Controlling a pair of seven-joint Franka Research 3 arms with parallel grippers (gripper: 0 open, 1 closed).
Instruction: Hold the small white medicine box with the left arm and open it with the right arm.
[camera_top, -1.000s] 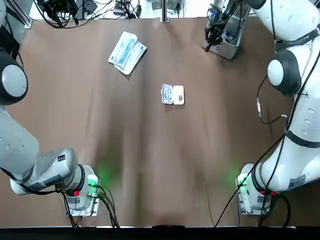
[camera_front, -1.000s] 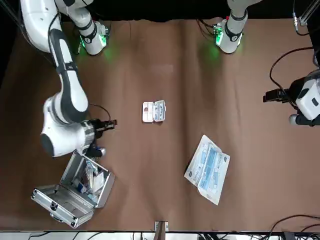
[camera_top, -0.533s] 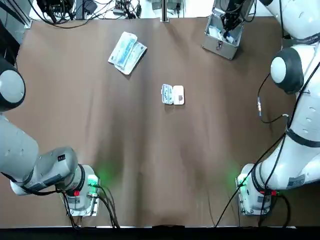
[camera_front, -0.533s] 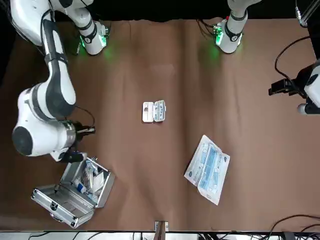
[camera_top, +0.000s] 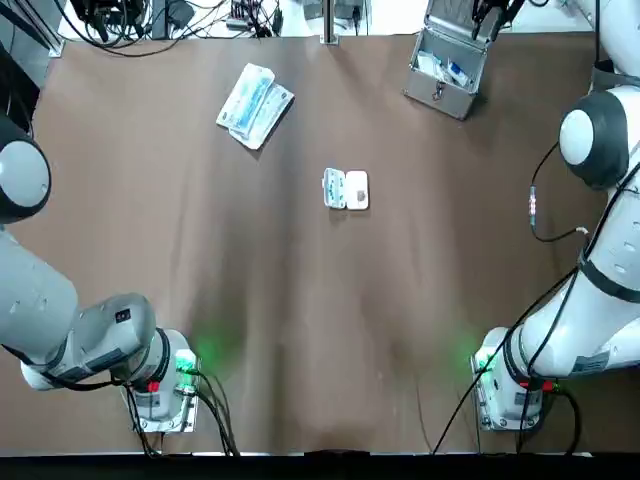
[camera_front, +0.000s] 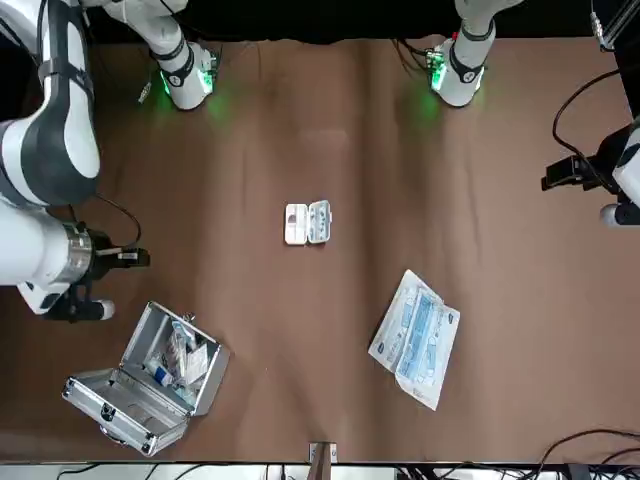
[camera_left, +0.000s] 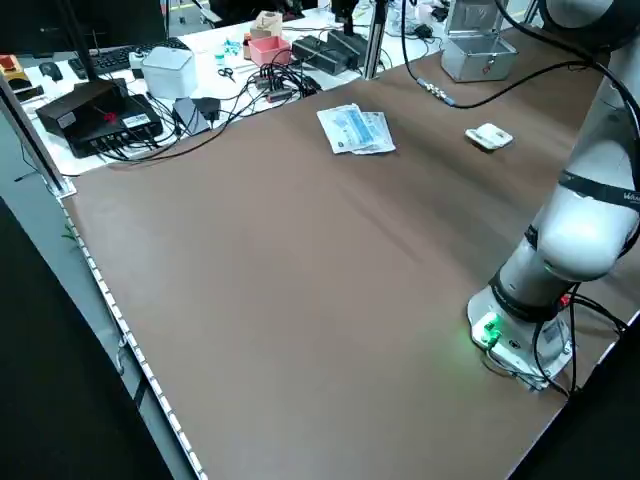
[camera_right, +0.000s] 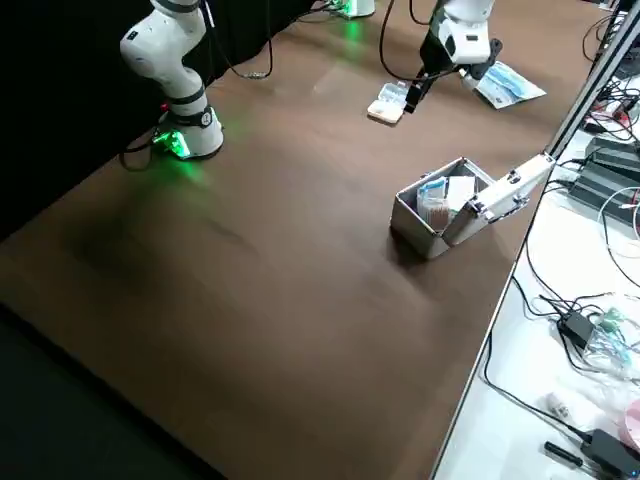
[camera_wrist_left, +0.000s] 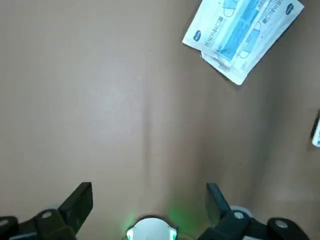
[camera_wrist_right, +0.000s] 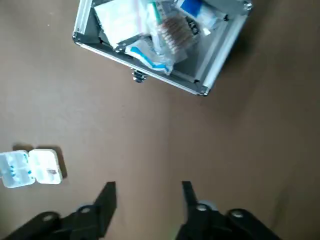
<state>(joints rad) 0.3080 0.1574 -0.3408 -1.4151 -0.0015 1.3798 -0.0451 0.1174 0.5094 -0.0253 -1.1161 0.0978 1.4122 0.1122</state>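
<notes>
Brown table surface (camera_top: 300, 320) carries three items. Small white medicine box (camera_top: 346, 189) lies near the table centre, with its lid swung flat so that both halves sit side by side. Blue-and-white packets (camera_top: 254, 105) lie to the far left of the box, well apart from it. Open metal case (camera_top: 447, 60), with supplies visible inside, stands at the far right corner.

Right gripper (camera_wrist_right: 147, 197) hangs raised above the right side of the table, near the metal case. Its fingers (camera_wrist_right: 107, 197) are apart and empty, well apart from the box.

Left gripper (camera_wrist_left: 148, 202) hangs raised above the left side of the table. Its fingers (camera_wrist_left: 80, 200) are wide apart and empty, well apart from the box and the packets.
</notes>
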